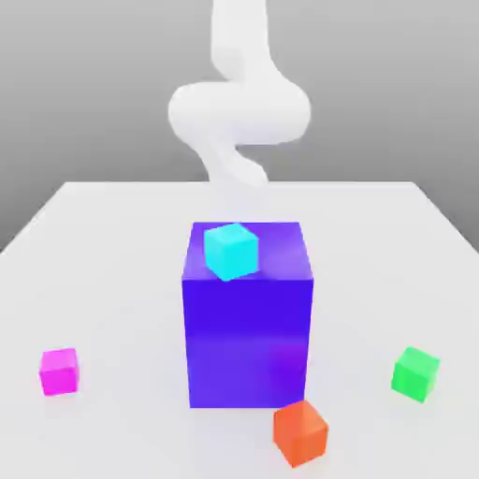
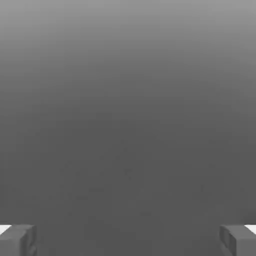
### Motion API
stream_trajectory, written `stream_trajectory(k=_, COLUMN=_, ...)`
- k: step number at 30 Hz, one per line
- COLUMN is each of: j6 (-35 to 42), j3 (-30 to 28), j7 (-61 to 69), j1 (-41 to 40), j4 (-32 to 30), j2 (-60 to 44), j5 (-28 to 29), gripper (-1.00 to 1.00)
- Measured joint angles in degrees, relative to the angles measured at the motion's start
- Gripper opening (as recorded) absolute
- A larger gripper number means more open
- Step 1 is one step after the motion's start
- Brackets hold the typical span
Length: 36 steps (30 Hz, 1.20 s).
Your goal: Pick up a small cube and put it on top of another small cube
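I see my gripper [image 2: 128, 240] spread wide and holding nothing, while the small glossy magenta cube [image 1: 59, 370] sits on the smooth white table [image 1: 112, 271], well apart at the exterior view's left from the big blue-purple block [image 1: 248, 327].

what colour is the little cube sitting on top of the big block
Cyan: the small cube on the blue-purple block, best seen in the exterior view.

Gripper [image 2: 128, 241] — two grey fingertips [image 2: 17, 241] set wide apart, nothing between them — against a plain grey ground.
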<state>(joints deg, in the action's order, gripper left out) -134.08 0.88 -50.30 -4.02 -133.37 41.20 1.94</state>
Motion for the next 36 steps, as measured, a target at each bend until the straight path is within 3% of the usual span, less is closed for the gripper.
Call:
stream_trajectory(k=9, j6=-8.15, j3=0.63, j7=-15.97, j1=-13.06, j4=-5.71, j2=-17.02, j5=6.77, gripper=0.00)
stream_trajectory(k=18, j6=-16.41, j3=-3.45, j7=-28.81, j1=-21.99, j4=-11.38, j2=-33.46, j5=9.45, gripper=0.00)
stream_trajectory(k=23, j6=-21.42, j3=-5.96, j7=-32.04, j1=-27.34, j4=-14.71, j2=-42.25, j5=5.49, gripper=0.00)
stream_trajectory(k=27, j6=-25.47, j3=-5.50, j7=-31.27, j1=-30.13, j4=-17.19, j2=-49.06, j5=-2.06, gripper=0.00)
stream_trajectory(k=32, j6=-33.29, j3=-3.23, j7=-29.71, j1=-32.47, j4=-15.97, j2=-59.15, j5=-5.70, gripper=0.00)
stream_trajectory(k=33, j6=-34.92, j3=-2.94, j7=-29.52, j1=-32.72, j4=-15.60, j2=-61.21, j5=-5.88, gripper=-1.00)
stream_trajectory(k=36, j6=-34.95, j3=-2.94, j7=-29.55, j1=-32.73, j4=-15.60, j2=-61.21, j5=-5.85, gripper=-1.00)
